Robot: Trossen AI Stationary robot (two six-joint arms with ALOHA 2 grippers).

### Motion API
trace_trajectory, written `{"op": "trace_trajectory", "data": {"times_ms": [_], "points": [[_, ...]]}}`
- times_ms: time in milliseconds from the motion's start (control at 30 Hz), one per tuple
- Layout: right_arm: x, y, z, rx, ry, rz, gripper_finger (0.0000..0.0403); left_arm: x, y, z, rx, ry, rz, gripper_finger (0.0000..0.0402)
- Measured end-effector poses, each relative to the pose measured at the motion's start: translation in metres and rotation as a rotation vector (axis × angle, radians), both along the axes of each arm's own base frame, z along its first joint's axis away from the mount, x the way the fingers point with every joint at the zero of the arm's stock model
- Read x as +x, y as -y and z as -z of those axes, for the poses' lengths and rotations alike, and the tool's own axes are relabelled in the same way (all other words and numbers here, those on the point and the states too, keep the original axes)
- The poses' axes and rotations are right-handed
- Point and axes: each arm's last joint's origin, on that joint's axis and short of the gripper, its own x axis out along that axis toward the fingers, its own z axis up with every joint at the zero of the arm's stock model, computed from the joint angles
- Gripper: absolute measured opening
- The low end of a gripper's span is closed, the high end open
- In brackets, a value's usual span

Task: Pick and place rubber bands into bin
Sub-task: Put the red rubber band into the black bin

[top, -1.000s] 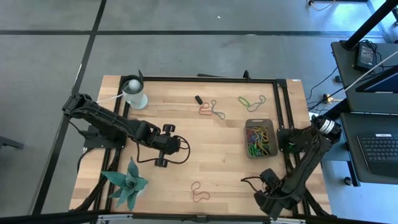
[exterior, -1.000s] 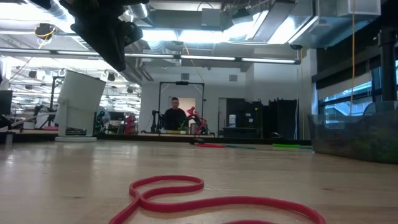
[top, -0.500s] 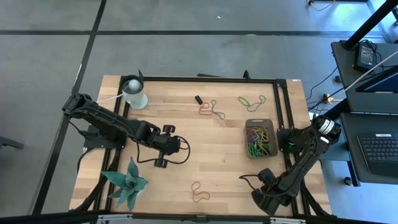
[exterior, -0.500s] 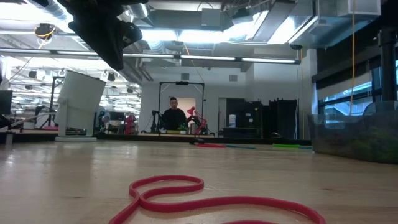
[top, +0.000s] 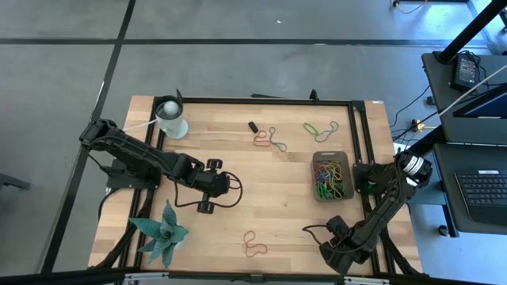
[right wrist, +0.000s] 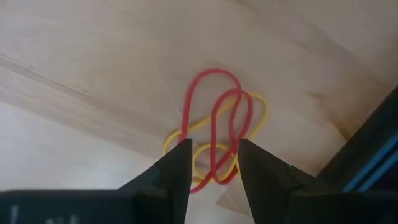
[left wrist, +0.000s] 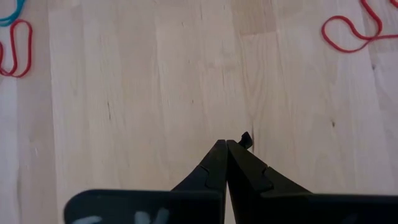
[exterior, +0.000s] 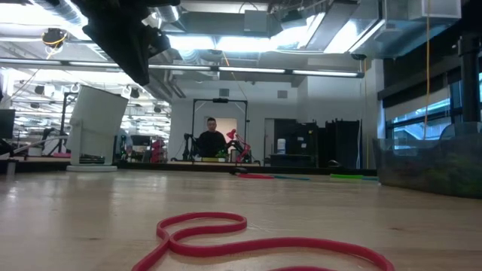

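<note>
Pale wooden desk (top: 277, 182), bin (top: 330, 176) already full of colour at its right side. Right claw (right wrist: 212, 163) stands parted over a tangled red and yellow band (right wrist: 214, 127); I'd lower squarely, then pinch both strands. Left claw (left wrist: 226, 163) rests closed mid-desk.

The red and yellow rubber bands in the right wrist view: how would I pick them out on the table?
Start at the wooden table and go to its near right corner, where the right gripper is. Its open fingers straddle a tangle of red and yellow rubber bands lying on the wood. Unlike the plain red band lying mid-table along the near edge, this tangle mixes two colours.
</note>
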Motion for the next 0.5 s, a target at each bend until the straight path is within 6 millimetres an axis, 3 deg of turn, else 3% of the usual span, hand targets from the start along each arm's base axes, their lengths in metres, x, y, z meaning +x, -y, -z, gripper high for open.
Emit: {"op": "trace_trajectory", "data": {"times_ms": [300,500], "points": [[0.003,-0.005,0.017,-0.023,-0.019,-0.012,0.0131,0.0,0.0,0.0,-0.009,0.001,-0.022,0.0002],[0.005,-0.008,0.022,-0.008,-0.018,-0.018,0.0084,0.0,0.0,0.0,-0.007,0.002,-0.022,0.0003]]}}
